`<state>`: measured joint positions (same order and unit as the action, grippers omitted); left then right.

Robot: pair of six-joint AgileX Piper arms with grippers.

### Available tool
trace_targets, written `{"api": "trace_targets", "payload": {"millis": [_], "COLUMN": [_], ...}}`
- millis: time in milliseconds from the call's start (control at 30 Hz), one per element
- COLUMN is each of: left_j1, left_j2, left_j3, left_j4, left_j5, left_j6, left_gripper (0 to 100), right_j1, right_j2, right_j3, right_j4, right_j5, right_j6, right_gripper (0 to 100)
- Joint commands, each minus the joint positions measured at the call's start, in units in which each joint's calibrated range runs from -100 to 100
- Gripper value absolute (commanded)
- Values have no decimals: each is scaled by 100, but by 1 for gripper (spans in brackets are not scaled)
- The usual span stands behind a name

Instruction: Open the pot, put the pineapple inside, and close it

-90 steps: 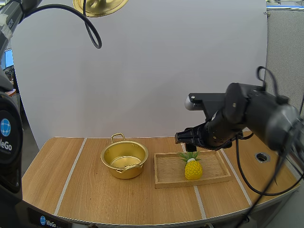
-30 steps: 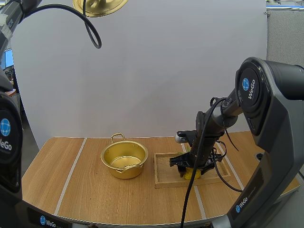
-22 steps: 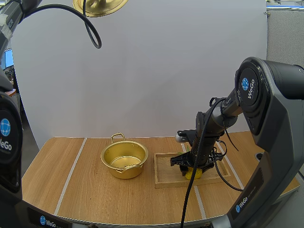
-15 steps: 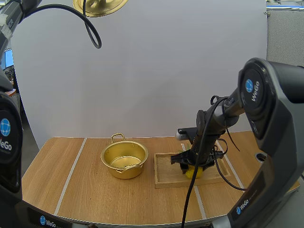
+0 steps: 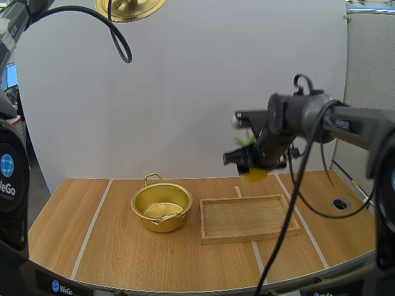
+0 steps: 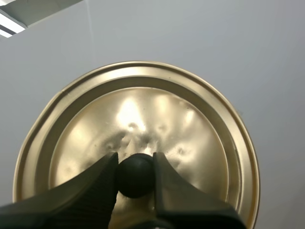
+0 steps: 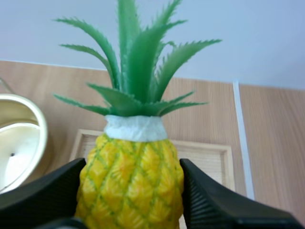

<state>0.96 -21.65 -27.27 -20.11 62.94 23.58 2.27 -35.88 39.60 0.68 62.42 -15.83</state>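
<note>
The gold pot (image 5: 162,206) stands open on the table, left of the wooden tray (image 5: 249,217). Its gold lid (image 5: 130,7) hangs high above, and in the left wrist view my left gripper (image 6: 136,174) is shut on the lid's (image 6: 157,129) black knob (image 6: 135,173). My right gripper (image 5: 251,166) is shut on the yellow pineapple (image 5: 253,175) and holds it in the air above the tray's far edge. In the right wrist view the fingers pinch the pineapple (image 7: 131,179) on both sides, its green leaves pointing up, with the tray (image 7: 205,157) and the pot (image 7: 21,143) below.
A small round hole (image 5: 340,203) sits in the table at the right. Pale stripes run across the wooden tabletop (image 5: 92,228).
My right gripper came down onto the pineapple on the tray, shut on it, and has lifted it well above the tray. The lid stays held high by the left gripper.
</note>
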Motion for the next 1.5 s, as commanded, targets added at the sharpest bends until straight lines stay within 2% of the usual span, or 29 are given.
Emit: {"api": "trace_targets", "payload": {"millis": [0,333,600,767,1067,1467], "left_j1": [14,14,14,14,14,14], "left_j2": [-1,-1,-1,-1,-1,-1], "left_j3": [-42,-42,-42,-42,-42,-42], "left_j4": [-23,-23,-23,-23,-23,-23], "left_j5": [-197,-197,-197,-197,-197,-197], "left_j6": [-68,-68,-68,-68,-68,-68], "left_gripper": [0,0,0,0,0,0], "right_j1": [312,1311,1793,1912,1920,1920], "right_j2": [-235,-65,781,1519,2631,3620], "right_j3": [-425,-596,-607,-835,-1394,-1440], "right_j4": [-12,-12,-12,50,111,120], "right_j5": [385,127,-298,-386,-318,-547], "right_j6": [-134,-134,-134,-134,-134,-134], "right_gripper": [0,0,0,0,0,0]}}
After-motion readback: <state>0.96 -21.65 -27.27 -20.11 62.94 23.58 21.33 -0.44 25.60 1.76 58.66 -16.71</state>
